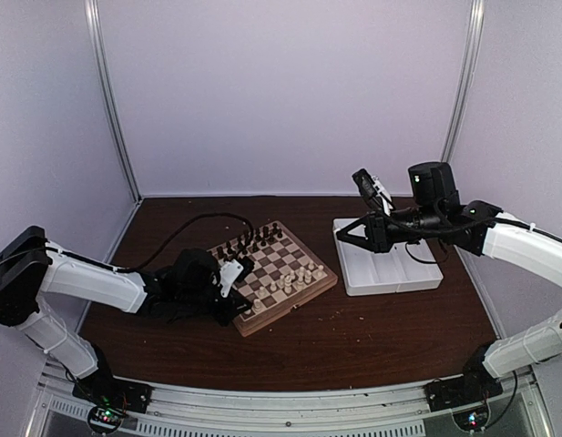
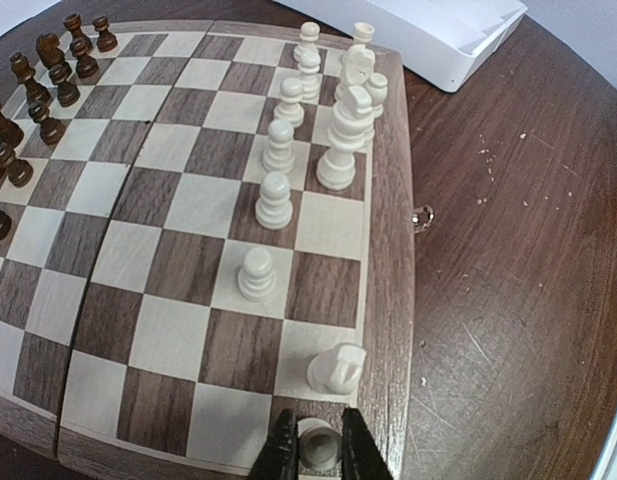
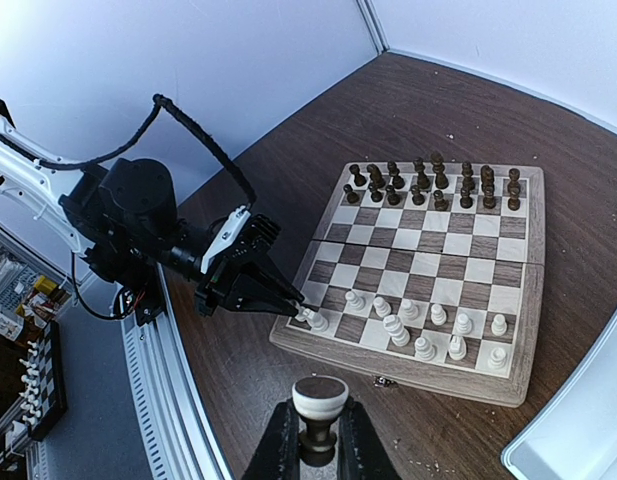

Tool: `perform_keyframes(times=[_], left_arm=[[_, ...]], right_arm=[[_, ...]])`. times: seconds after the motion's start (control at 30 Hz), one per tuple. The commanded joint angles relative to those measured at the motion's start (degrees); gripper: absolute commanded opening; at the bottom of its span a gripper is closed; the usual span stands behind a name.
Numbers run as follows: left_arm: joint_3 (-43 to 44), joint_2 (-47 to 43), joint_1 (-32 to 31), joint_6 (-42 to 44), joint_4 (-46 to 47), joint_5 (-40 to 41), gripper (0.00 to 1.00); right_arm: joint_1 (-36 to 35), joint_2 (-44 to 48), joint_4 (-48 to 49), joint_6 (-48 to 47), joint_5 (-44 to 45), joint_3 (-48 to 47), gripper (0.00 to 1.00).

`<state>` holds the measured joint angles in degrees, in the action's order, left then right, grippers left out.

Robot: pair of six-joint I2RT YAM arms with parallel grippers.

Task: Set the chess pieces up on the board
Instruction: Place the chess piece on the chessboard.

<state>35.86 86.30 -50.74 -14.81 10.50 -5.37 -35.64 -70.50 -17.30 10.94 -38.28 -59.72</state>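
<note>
Cream chess pieces (image 2: 274, 200) in a ragged row along one edge of the board (image 2: 388, 300), dark pieces (image 2: 50, 85) opposite, left gripper (image 2: 317, 440) clamped on a corner piece (image 2: 315, 448) at the rim, right gripper (image 3: 316, 430) pinching a round-headed piece (image 3: 320, 396) – raised by the white tray (image 1: 390, 278).

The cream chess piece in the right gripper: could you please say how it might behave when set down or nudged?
Probably rigid and light: the chess piece looks like turned wood and is small within the right gripper. Its rounded head over a narrow stem suggests it may tip if nudged, then roll once lying down.
</note>
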Motion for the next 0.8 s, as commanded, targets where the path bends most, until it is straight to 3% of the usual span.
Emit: perform_keyframes(times=[0.0,0.23,0.5,0.77], left_arm=[[-0.9,0.3,-0.5,-0.4,3.1,-0.4,0.14],[-0.9,0.4,-0.7,-0.1,3.0,0.0,0.18],[-0.6,0.2,-1.2,0.1,2.6,0.2,0.34],[1.9,-8.7,-1.2,0.4,-4.1,1.4,0.41]], right_arm=[[0.2,1.1,1.3,0.6,0.8,0.5,0.0],[0.3,1.1,1.2,0.7,0.5,0.5,0.0],[0.3,0.7,1.2,0.9,0.5,0.3,0.0],[0.3,-0.3,1.0,0.3,-1.2,0.1,0.0]])
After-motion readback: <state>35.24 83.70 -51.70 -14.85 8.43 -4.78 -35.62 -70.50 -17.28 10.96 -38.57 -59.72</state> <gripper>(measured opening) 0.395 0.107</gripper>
